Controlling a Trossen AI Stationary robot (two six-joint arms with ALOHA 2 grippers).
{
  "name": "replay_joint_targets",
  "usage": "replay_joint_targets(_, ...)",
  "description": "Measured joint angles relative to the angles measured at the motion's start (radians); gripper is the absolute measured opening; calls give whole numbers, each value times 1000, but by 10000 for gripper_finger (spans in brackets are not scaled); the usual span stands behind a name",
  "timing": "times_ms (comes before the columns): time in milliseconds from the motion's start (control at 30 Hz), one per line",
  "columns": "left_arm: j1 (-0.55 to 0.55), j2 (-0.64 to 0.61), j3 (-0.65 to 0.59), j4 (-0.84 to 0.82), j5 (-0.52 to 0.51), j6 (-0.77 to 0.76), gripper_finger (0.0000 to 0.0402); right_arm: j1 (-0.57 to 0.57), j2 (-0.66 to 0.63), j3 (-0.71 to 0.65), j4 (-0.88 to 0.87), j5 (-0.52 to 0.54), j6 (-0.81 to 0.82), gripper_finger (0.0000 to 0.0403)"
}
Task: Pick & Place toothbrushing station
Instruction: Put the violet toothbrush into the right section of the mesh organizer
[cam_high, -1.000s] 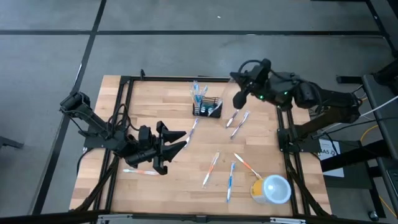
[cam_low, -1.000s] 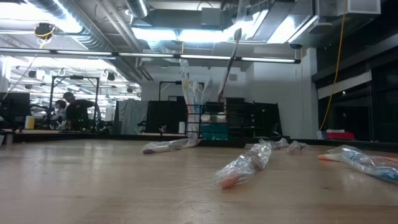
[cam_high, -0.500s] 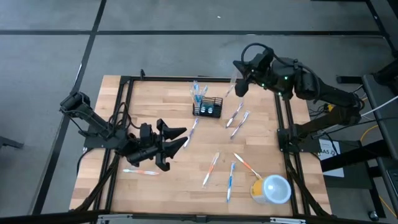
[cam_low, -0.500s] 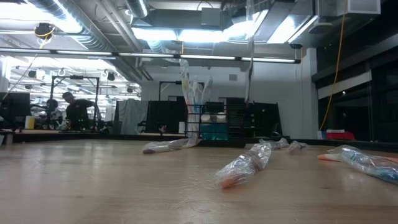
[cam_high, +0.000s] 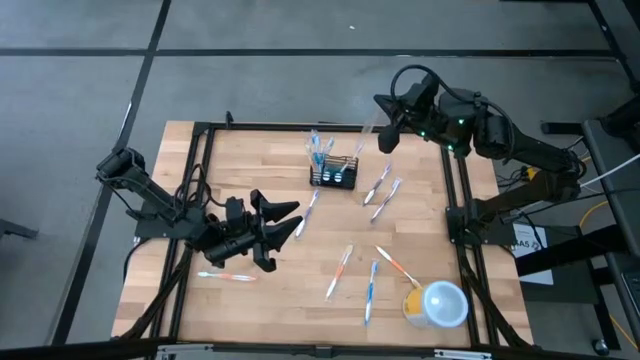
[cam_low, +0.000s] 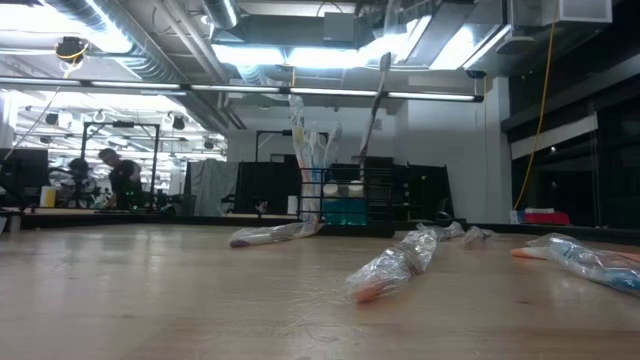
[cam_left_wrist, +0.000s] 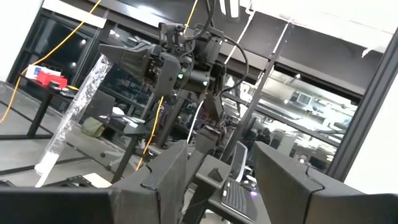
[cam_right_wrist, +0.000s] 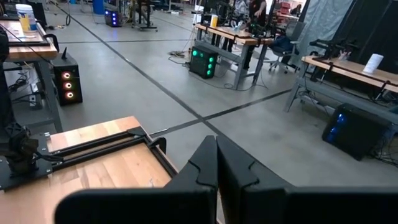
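High view showed the right gripper (cam_high: 385, 137) clamped on what looked like a wrapped toothbrush (cam_high: 368, 127) just beside the toothbrushing station (cam_high: 333, 172), light, crinkly and slippery, so I'd pinch mid-handle; left gripper (cam_high: 285, 220) sat spread, empty.
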Motion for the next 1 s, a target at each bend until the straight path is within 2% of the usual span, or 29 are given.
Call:
replay_joint_targets(767, -3, 0, 0, 0, 2, 10, 178, -21, 47, 0, -48, -33, 31, 0)
replay_joint_targets(1000, -3, 0, 0, 0, 4, 17, 178, -79, 75, 0, -78, -55, 32, 0)
